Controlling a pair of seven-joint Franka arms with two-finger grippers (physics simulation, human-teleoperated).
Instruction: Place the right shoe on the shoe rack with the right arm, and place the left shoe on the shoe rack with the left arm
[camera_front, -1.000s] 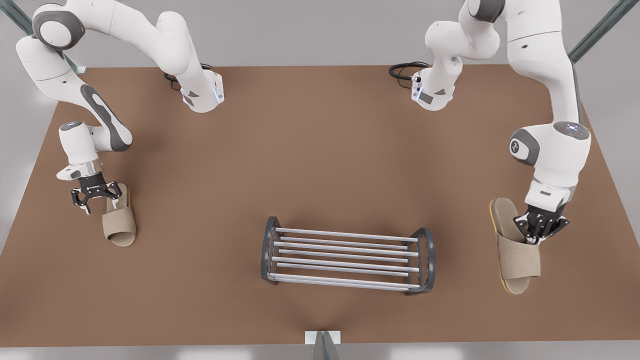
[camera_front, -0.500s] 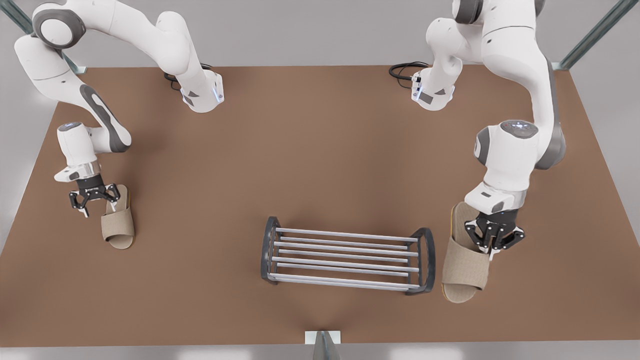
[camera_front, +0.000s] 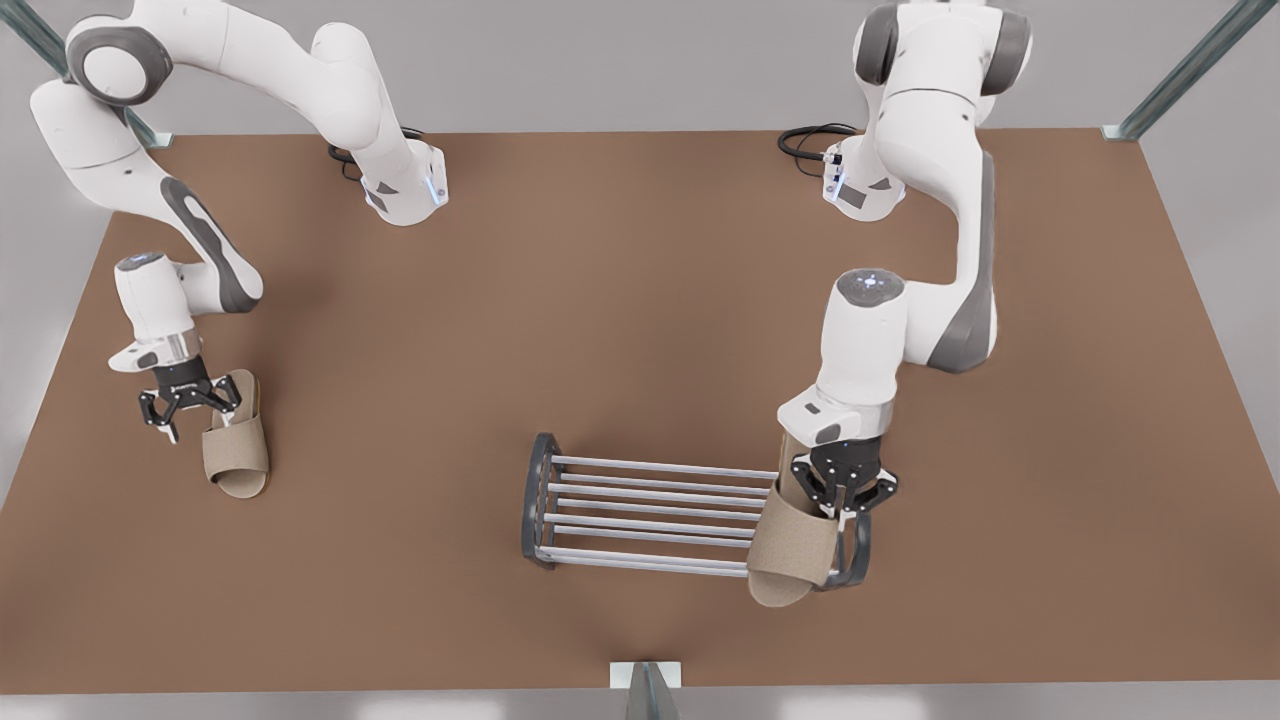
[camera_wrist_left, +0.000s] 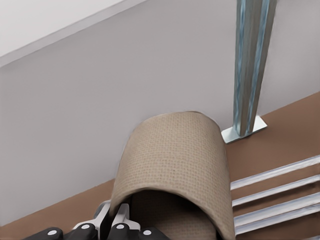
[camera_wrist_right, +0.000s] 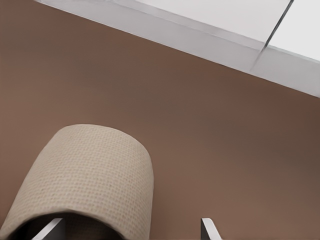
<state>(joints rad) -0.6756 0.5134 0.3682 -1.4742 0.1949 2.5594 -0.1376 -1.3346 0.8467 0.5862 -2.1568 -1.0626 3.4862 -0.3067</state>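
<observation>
Brown surface (camera_front: 640, 300), grey walls.
Left hand (camera_front: 845, 503) grasps left shoe (camera_front: 790, 545) over shoe rack (camera_front: 538, 497); right hand (camera_front: 193, 412) open around right shoe (camera_front: 238, 455).

Simulated lab, brown table (camera_front: 640, 300), metal posts (camera_front: 1190, 70)

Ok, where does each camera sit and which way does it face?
Front view: overhead, looking down on table, shoe rack, left arm, right arm.
Left wrist view: on the left arm, front view's right, past the left claw along the held left shoe toward the shoe rack.
Right wrist view: on the right arm, looking over the right shoe; right claw open.
Shared: shoe rack, in front and left wrist views.
</observation>
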